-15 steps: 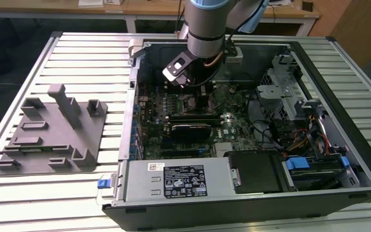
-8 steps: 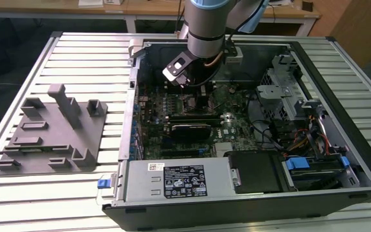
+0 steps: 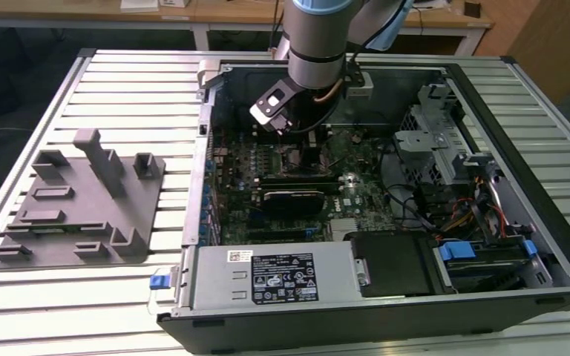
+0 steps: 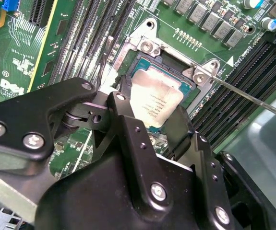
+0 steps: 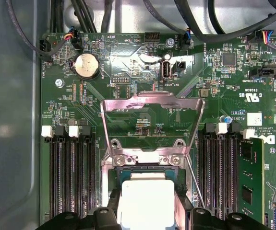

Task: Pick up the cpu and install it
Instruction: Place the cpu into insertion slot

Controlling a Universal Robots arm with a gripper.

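The cpu (image 4: 154, 103) between the fingers (image 4: 128, 132), socket (image 4: 166, 62) edges close around

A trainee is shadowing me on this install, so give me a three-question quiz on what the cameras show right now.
1. In the exterior view, on which side of the computer case is the grey fixture?
2. True or false: the metal load frame is folded open off the socket.
3. Multiple choice: the cpu is a) on the grey fixture, b) at the socket, at the tip of the gripper, c) on the metal load frame.
Key: 1 the exterior view's left; 2 true; 3 b.
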